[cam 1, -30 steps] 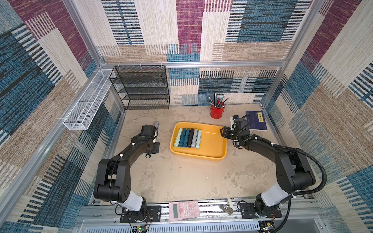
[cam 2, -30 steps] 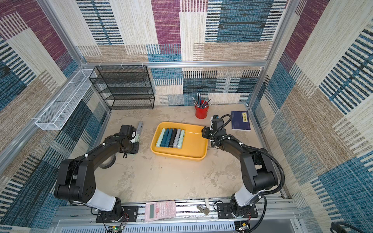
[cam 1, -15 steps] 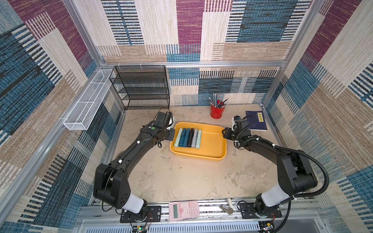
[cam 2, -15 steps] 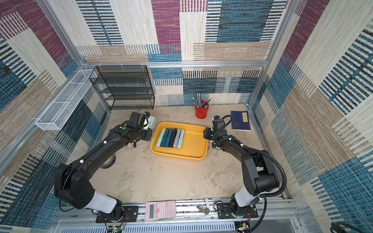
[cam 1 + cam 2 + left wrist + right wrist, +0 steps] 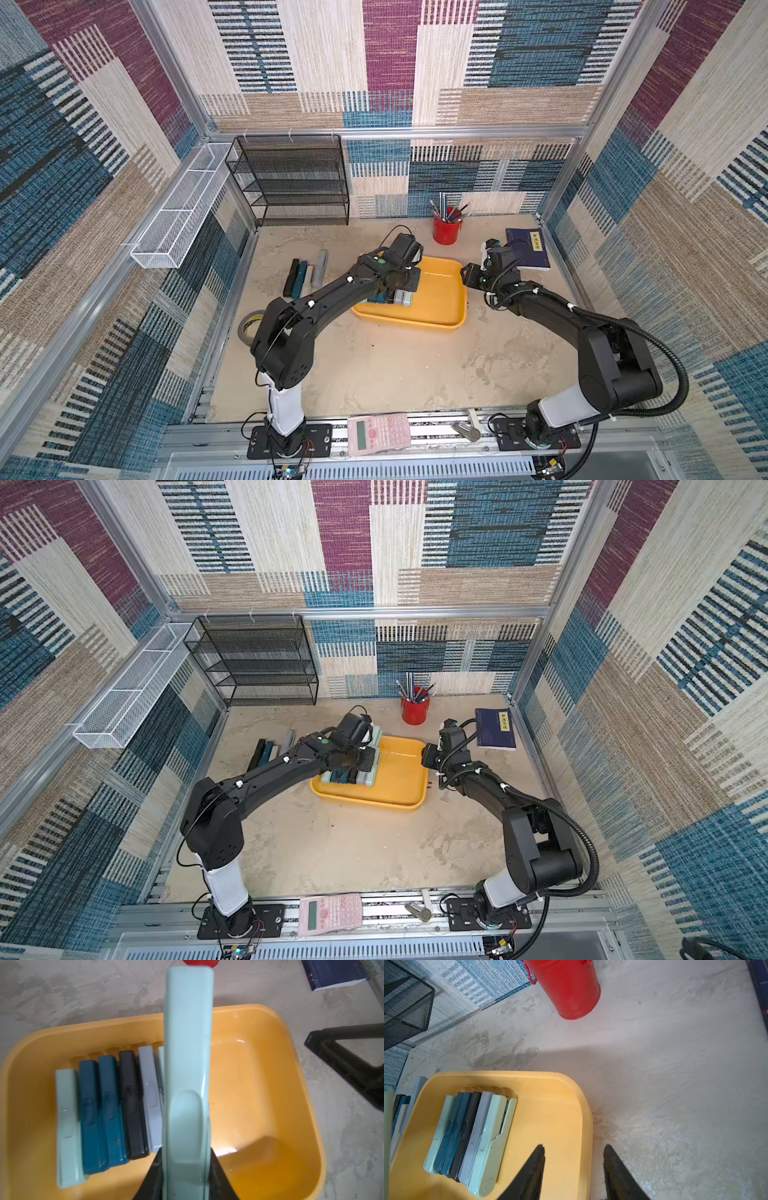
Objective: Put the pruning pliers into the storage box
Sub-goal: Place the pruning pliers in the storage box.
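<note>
Now six pruning pliers (image 5: 467, 1136) line the storage box (image 5: 571, 1105); the left gripper (image 5: 187, 1159), newly arrived above it, clasps a mint piece (image 5: 188, 1043); the right gripper (image 5: 574, 1151) gapes astride its rim.

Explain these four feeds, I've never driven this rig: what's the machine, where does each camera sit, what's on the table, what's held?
Two black robot arms stand at the table's near edge. Two pictures look down from overhead; the other two come from a camera on each wrist. The left hand is shut on a mint green pruning pliers above the yellow storage box, where a row of pliers lies. On the table beside it wait more pliers. The right hand is open and empty at the box's rim. Also: a red pencil pot, dark blue book, pink calculator.
</note>
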Controlling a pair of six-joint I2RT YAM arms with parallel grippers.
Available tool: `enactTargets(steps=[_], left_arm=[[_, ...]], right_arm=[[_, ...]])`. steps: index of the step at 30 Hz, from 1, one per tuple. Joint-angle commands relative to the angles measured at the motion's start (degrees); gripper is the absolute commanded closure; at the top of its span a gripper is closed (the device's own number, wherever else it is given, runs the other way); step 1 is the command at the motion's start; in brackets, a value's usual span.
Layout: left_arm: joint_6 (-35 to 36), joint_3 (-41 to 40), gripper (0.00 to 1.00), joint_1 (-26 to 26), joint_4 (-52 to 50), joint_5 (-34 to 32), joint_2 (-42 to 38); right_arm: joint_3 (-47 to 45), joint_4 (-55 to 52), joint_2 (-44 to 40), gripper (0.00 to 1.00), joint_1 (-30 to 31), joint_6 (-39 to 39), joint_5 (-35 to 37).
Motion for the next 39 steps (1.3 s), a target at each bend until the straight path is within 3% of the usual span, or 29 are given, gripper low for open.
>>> enactTargets(steps=[1,15,39], left_arm=[[-5.77,4.01,1.00,-2.00,-0.71,-1.23,3.13],[-9.34,12.20,1.00,-3.57,-4.01,-3.66,14.44],[-4.88,20.29,1.00,-3.92,-9.24,-8.39,24.06]], right_arm=[[-0.30,1.28,-0.27,0.52,0.00,1.14,0.40],[-2.93,2.32,-2.59,0.52,-0.64,1.84,0.74],[-3.61,2.98,-1.09,0.51,-0.73,3.00,-0.11]])
